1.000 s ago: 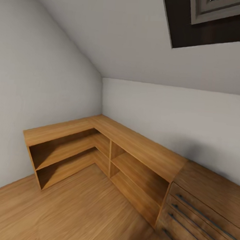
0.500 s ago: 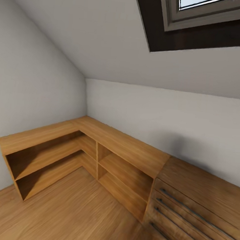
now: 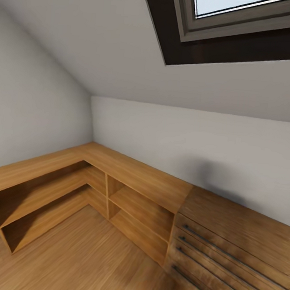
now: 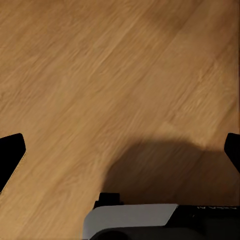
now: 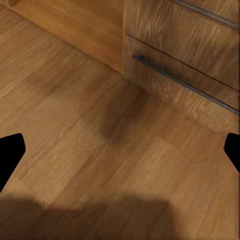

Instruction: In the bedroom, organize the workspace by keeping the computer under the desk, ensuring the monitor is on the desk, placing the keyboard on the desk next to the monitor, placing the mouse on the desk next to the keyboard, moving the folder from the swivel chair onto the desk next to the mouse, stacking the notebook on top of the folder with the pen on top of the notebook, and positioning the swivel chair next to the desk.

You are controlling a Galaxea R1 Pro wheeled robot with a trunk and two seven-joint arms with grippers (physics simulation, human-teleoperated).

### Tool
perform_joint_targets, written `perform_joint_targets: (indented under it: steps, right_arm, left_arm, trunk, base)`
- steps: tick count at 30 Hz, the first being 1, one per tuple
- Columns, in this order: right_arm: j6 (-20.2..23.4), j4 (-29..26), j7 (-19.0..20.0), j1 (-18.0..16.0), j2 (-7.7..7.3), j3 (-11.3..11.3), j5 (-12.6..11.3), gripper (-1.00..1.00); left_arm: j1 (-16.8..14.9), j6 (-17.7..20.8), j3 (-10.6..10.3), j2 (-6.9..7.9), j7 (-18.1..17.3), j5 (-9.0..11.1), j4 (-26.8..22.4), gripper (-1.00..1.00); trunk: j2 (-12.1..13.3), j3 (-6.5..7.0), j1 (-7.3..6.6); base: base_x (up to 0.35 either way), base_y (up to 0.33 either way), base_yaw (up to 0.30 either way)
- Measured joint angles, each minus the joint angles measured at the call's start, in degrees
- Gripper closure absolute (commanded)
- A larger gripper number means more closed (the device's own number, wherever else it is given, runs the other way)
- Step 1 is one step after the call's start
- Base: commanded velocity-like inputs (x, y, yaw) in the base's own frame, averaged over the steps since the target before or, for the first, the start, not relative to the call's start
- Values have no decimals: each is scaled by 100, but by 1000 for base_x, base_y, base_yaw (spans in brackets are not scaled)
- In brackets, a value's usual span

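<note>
My left gripper (image 4: 120, 155) hangs open over bare wooden floor (image 4: 100, 70), its two black fingertips (image 4: 10, 150) far apart at the picture's edges and nothing between them. My right gripper (image 5: 120, 155) is open too, above the floor just in front of a wooden chest of drawers (image 5: 185, 45). The desk, the swivel chair and the other workspace things are out of view.
Light wooden corner shelving (image 3: 129, 174) runs along two grey walls under a sloped ceiling. A wooden chest of drawers (image 3: 239, 226) with dark bar handles adjoins it at the right. A skylight (image 3: 242, 17) sits in the slope above. Open wooden floor (image 3: 74, 261) lies before the shelving.
The whole head picture has slid left and down: the camera has turned to the right, bringing more of the skylight and the chest of drawers into view. Nothing in the room moved.
</note>
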Motion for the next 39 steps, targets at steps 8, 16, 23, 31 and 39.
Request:
perform_joint_targets:
  steps: [8, 16, 23, 31, 39]
  right_arm:
    - [0, -6, -5, 0, -40, -5, 580, -100]
    - [-2, -7, -5, 0, -91, -6, 605, -100]
    - [-2, -7, -5, 0, -101, -5, 608, -100]
    - [-2, -7, -5, 0, -101, -5, 608, -100]
    - [-2, -33, -10, 0, -101, -5, 608, -100]
  left_arm:
    - [0, -95, 5, 14, 2, 5, 3, -100]
    - [0, -88, 9, 31, 1, 7, 8, -100]
    - [0, -87, 9, 33, 1, 4, 13, -100]
    - [0, -93, 8, 36, 1, 9, 13, -100]
    - [0, -95, 3, 29, 0, 4, 20, -100]
  trunk:
    - [1, 32, 1]
    - [0, 62, 0]
    - [0, 81, 0]
    - [0, 83, 0]
    - [0, 83, 0]
  base:
    - [-129, 228, -239]
    - [-12, 43, -264]
    - [0, 2, -280]
    - [0, 0, -291]
    - [0, 0, -292]
